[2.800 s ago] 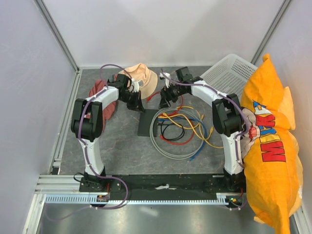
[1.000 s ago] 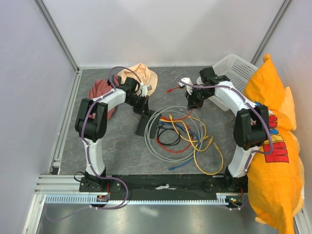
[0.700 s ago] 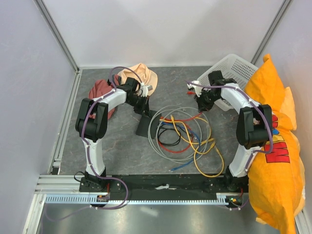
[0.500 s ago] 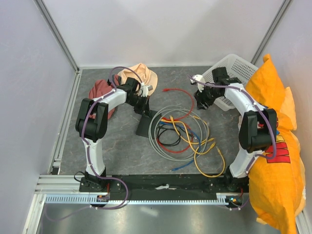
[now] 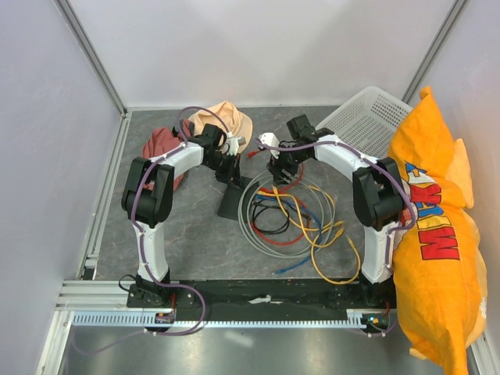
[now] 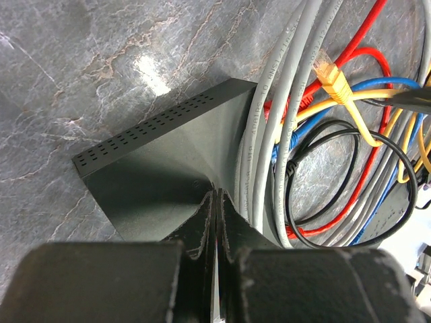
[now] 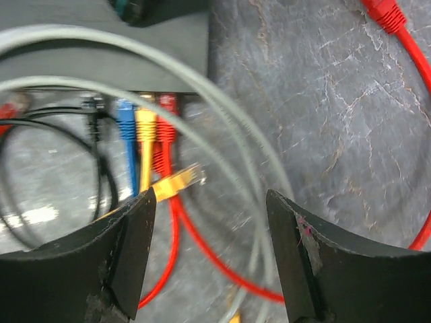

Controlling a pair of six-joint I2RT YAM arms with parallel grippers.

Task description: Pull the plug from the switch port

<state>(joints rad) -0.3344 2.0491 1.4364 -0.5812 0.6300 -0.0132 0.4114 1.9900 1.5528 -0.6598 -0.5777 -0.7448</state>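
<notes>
One switch (image 5: pixel 233 201), matte black, flat on the grey surface (image 5: pixel 187 230); blue, yellow and red plugs (image 7: pixel 145 128) seated. Left fingers (image 6: pixel 199 225) shut, tips on its top. Right fingers (image 7: pixel 128 249) spread, empty, above the plugs. Orange pillow (image 5: pixel 437 297): red lettering beginning "M", rest unclear.

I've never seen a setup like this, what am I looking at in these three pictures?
Two white-and-black robot arms work over a grey table. One picture looks down from above; the other two come from a camera on each wrist. On the table lie a flat matte black box, the switch, a tangle of coloured cables, a peach hat and a white plastic basket. The left claw is shut, its tip on the switch. The right claw hangs open over the blue, yellow and red plugs, holding nothing.
</notes>
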